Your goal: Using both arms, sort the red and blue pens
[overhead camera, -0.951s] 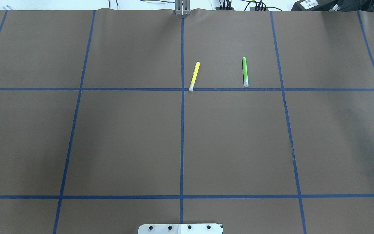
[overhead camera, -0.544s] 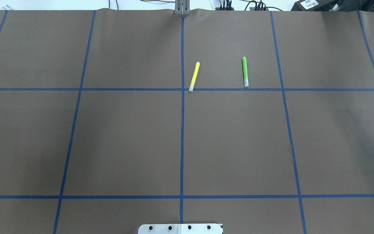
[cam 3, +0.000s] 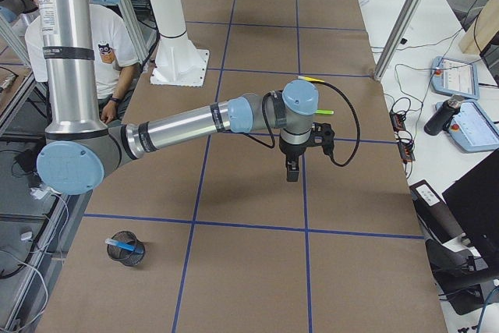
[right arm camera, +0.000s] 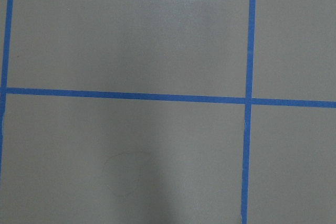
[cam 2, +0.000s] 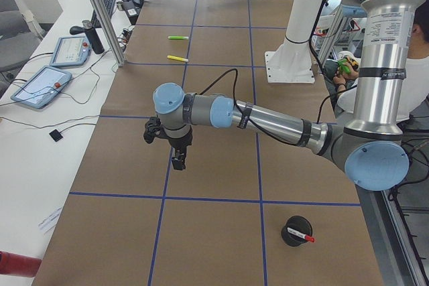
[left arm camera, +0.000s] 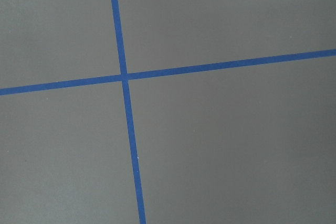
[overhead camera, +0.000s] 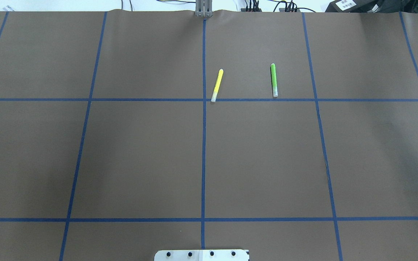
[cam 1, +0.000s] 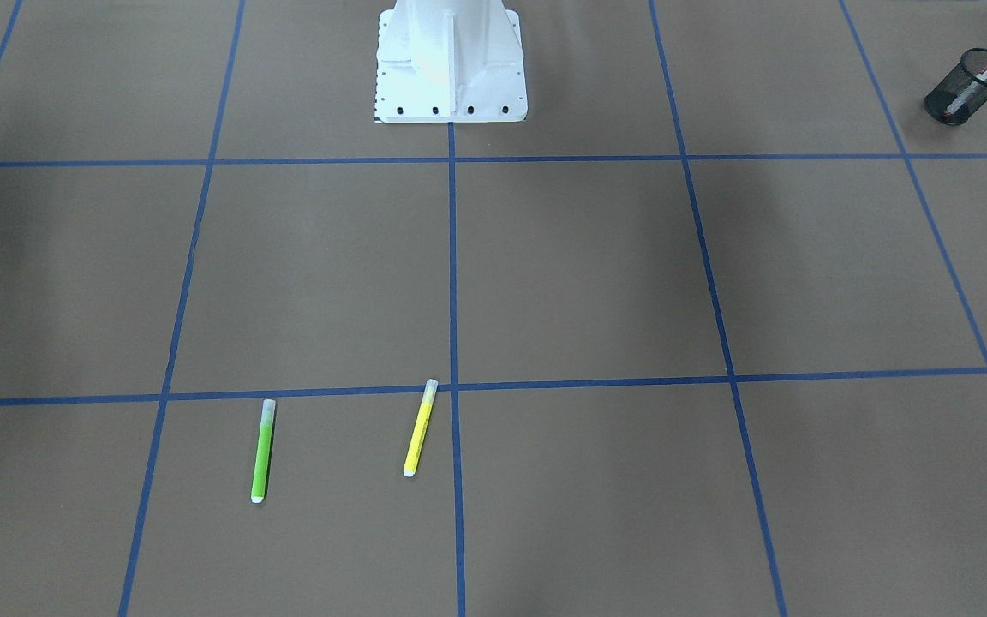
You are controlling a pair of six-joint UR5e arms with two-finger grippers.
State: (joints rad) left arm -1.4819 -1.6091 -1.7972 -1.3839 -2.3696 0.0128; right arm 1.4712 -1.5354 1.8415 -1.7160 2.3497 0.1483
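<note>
The red pen (cam 1: pixel 986 70) stands tilted in a black mesh cup (cam 1: pixel 969 87), also seen as the red pen (cam 2: pixel 299 235) in the near cup (cam 2: pixel 295 230) of the exterior left view. The blue pen (cam 3: pixel 125 247) lies inside another mesh cup (cam 3: pixel 125 249). My left gripper (cam 2: pixel 177 163) hangs over bare table, pointing down, far from its cup. My right gripper (cam 3: pixel 292 175) hangs likewise over a blue tape line. Both show only in the side views, so I cannot tell whether they are open or shut. The wrist views show only brown table and tape.
A yellow marker (overhead camera: pixel 217 85) and a lime-green marker (overhead camera: pixel 274 80) lie at the far middle of the table. The white pedestal (cam 1: pixel 451 60) stands at the robot's edge. A person (cam 3: pixel 101 44) sits behind the robot. Teach pendants (cam 2: pixel 40 85) lie beyond the far side.
</note>
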